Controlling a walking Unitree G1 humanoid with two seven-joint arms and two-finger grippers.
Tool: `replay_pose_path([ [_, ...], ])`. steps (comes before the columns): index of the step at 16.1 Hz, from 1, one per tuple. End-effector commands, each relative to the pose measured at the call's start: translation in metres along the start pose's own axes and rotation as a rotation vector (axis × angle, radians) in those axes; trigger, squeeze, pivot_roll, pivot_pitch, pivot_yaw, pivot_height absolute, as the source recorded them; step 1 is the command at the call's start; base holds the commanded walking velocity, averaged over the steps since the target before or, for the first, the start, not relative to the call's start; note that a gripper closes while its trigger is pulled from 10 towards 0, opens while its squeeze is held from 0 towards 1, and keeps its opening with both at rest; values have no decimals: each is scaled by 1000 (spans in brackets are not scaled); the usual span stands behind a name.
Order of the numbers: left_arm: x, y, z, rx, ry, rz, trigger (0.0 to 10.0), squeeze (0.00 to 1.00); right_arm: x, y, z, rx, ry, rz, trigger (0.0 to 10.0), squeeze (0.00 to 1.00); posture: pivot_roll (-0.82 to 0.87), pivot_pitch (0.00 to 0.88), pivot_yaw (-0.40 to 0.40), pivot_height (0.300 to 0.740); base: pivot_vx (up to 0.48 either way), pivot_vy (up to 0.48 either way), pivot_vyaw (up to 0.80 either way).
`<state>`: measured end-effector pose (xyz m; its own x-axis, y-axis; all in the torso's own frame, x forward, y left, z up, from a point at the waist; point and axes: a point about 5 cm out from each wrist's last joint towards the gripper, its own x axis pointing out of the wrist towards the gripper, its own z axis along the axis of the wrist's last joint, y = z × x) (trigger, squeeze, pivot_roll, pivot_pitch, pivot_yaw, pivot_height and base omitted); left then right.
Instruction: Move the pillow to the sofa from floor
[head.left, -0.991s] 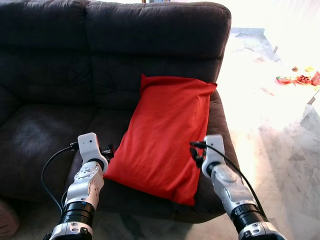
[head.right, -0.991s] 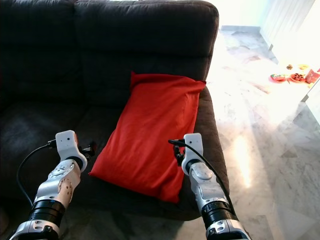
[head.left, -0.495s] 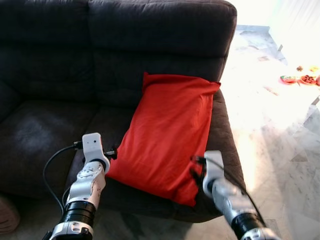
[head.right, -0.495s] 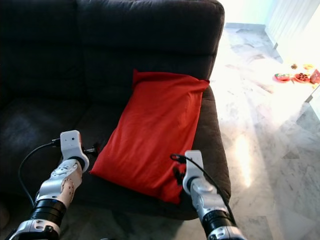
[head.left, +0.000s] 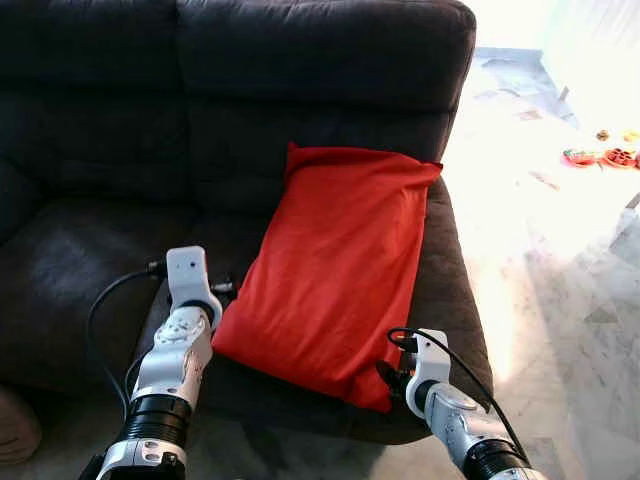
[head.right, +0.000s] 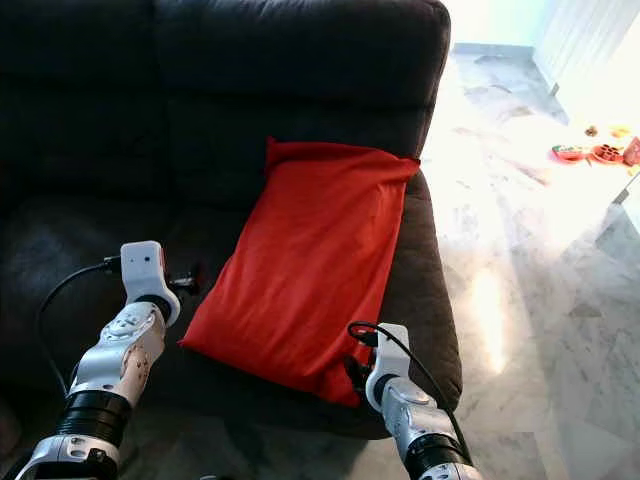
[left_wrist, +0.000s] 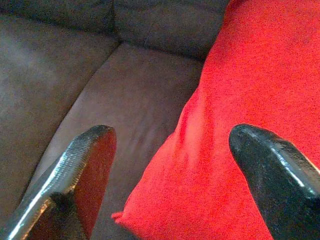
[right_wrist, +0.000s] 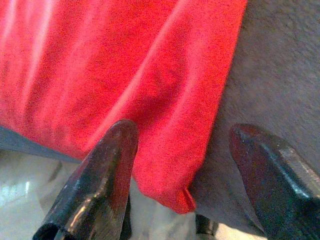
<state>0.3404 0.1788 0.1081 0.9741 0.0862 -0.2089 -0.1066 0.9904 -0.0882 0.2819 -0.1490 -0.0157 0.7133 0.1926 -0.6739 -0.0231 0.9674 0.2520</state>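
No readable text, label, brand, number or sign appears anywhere, neither on the furniture, the fabric nor the floor.

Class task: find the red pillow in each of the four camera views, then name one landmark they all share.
Left eye view: red pillow right of centre, leaning on the backrest.
Right eye view: centre.
Left wrist view: right half, under one finger.
Right wrist view: upper left, its corner between the fingers.
Shared landmark: the dark sofa.

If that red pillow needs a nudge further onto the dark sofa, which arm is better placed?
Probably the right. Its gripper sits open at the red fabric pillow's front corner, which overhangs the dark grey sofa's seat edge. The left gripper, also open, is beside the pillow's long edge.
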Motion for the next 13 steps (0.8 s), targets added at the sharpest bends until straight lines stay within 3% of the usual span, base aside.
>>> replay_pose_path([
  [1,-2,-3,7,12,-54,-31,10000,0,0,-1,0,3,-47,2,10000,0,128,176,-14,740,0,0,0],
  [3,-5,-8,16,15,-136,-64,10000,0,-2,4,23,-33,-194,29,10000,0,114,184,-11,740,0,0,0],
  [5,-9,-16,26,62,-210,-100,10000,0,-3,5,35,-35,-254,32,10000,0,118,190,-12,740,0,0,0],
  [8,-17,-28,36,98,-286,-157,10000,0,-2,3,33,-107,-249,22,10000,0,125,224,-14,740,0,0,0],
  [13,-20,-24,50,79,-323,-161,10000,0,-3,1,31,-128,-254,13,10000,0,127,262,-9,740,0,0,0],
])
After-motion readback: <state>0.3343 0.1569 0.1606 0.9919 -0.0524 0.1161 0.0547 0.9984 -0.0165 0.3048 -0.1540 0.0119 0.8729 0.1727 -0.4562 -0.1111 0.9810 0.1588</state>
